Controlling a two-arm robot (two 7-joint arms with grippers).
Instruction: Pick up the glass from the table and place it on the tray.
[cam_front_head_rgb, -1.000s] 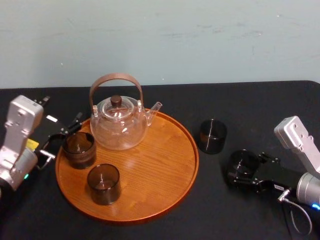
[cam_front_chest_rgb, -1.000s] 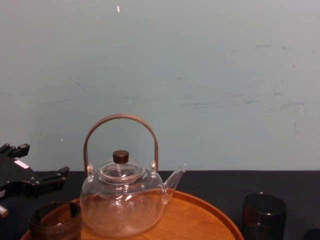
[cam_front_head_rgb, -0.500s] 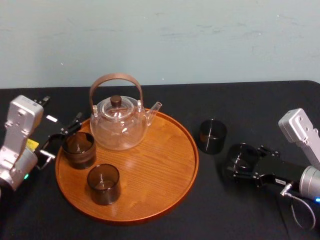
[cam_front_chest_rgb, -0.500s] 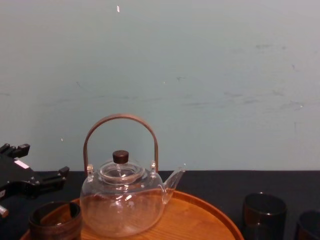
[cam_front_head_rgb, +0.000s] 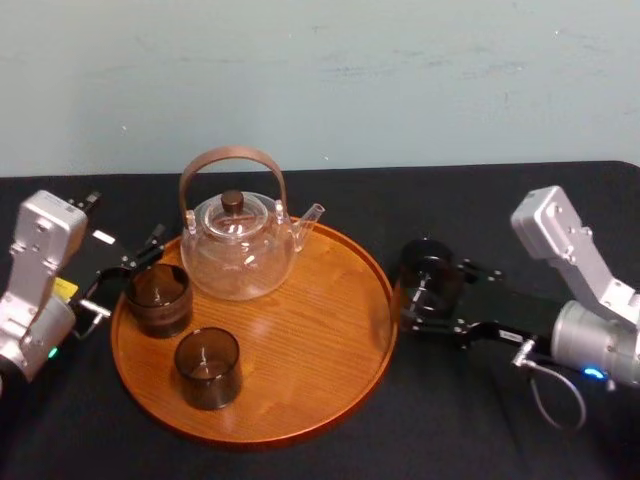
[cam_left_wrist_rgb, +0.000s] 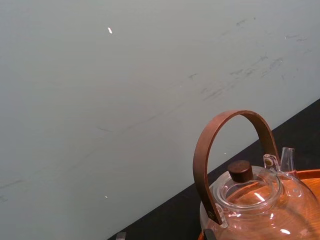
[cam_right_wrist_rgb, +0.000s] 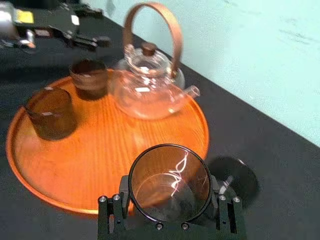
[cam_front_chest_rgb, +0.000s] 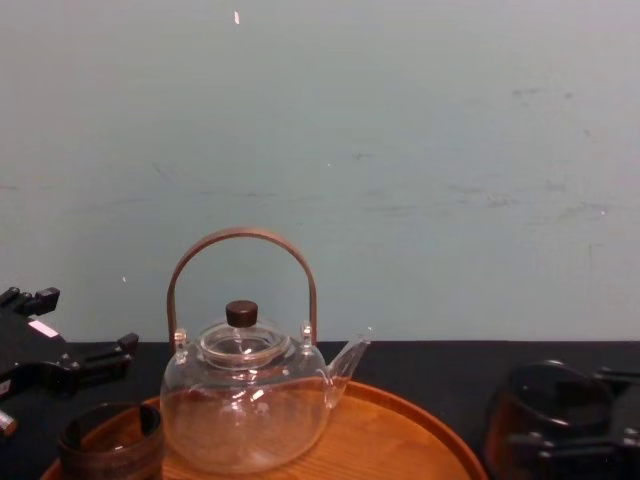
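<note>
Dark smoked glass is what you are carrying: your right gripper (cam_front_head_rgb: 425, 292) is pressing its fingers against both sides of the glass (cam_right_wrist_rgb: 170, 180). The glass is standing upright, mouth up, and through its wall it is looking empty. It is hanging just beside the right rim of the tray (cam_front_head_rgb: 310, 350) and, by my reading, is already clear of the black table (cam_front_head_rgb: 500, 200). The move ahead is turning on one thing: the tray is lying to the left of the held glass, and the bare wood of its right half is the nearest free spot, so you are needing little more than a short carry over the low rim. On the tray, the clear teapot (cam_front_head_rgb: 238, 245) is occupying the far part. Two dark glasses (cam_front_head_rgb: 158, 298) are sitting on its left side, one near the left rim and one towards the near edge, all well apart from where you are heading. Your left gripper (cam_front_head_rgb: 130, 265) is idling at the tray's left edge, fingers spread and holding nothing.
</note>
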